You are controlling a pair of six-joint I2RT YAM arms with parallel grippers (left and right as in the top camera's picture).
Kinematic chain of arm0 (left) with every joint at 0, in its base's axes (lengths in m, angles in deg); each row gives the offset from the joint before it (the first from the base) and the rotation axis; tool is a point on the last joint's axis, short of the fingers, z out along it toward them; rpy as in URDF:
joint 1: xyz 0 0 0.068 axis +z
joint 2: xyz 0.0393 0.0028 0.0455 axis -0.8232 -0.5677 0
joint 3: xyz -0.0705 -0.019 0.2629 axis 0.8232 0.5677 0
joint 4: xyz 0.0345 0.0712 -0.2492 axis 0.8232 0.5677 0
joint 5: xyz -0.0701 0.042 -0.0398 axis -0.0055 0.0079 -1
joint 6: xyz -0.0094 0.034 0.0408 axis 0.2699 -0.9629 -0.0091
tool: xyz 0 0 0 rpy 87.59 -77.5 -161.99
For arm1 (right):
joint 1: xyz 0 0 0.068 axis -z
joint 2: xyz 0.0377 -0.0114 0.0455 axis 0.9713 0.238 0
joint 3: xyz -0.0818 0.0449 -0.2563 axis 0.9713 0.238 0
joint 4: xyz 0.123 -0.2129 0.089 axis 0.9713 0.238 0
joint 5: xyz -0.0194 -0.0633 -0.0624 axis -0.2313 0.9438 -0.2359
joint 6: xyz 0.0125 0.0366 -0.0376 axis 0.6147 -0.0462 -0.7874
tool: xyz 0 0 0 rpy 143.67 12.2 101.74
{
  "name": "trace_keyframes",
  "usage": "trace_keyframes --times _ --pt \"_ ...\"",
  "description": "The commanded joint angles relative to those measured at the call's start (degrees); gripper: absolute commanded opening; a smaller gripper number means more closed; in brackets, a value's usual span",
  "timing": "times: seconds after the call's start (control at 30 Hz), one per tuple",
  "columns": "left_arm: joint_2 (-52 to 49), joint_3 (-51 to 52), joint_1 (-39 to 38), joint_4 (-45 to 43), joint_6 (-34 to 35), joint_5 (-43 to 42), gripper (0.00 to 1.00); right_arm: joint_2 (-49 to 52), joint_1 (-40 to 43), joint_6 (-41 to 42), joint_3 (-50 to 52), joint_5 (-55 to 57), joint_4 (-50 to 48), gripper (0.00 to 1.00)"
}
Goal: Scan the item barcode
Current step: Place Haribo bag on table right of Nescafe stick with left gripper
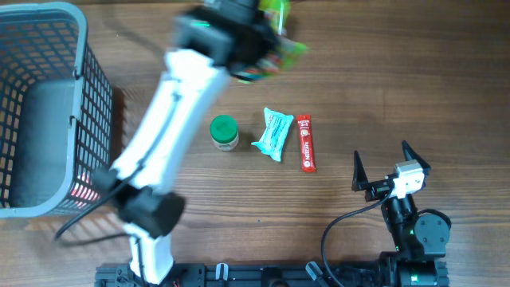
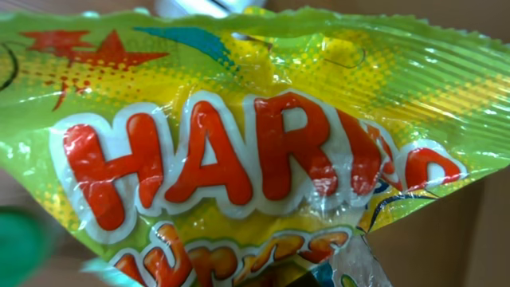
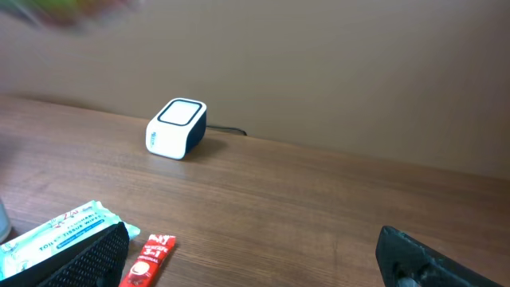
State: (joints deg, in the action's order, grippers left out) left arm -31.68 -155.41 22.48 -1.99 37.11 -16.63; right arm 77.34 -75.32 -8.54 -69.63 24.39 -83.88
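The left gripper (image 1: 256, 49), clamped shut on the bag (image 2: 255, 159), is holding it over the table's (image 1: 398, 80) far edge, probably about to set it down, while the right gripper (image 1: 387, 164) is hanging wide open, empty, near the right corner.

Wooden table (image 1: 414, 96) carries a tissue pack (image 1: 273, 134). Green-lidded jar (image 1: 224, 131) just left of it, red sachet (image 1: 306, 143) just right, grey basket (image 1: 80, 48) well left, white scanner (image 3: 177, 127) beyond.

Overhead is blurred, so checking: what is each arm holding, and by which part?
Left gripper holds the Haribo bag; where it grips is hidden. Right gripper holds nothing, open.
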Motion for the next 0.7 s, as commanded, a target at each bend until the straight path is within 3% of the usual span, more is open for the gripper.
trace_keyframes --times 0.0,0.43,0.67 --pt "-7.30 -0.04 -5.46 -5.14 -3.10 1.66 0.04 0.02 -0.31 0.09 0.07 0.52 -0.15 1.00" --pt "-26.14 -0.04 -14.23 -19.10 -3.04 -4.42 0.04 0.02 -0.31 0.09 0.07 0.55 -0.15 1.00" --pt "-26.97 -0.07 -14.56 -18.99 -3.10 -4.42 0.19 0.02 -0.31 0.09 0.07 0.55 -0.15 1.00"
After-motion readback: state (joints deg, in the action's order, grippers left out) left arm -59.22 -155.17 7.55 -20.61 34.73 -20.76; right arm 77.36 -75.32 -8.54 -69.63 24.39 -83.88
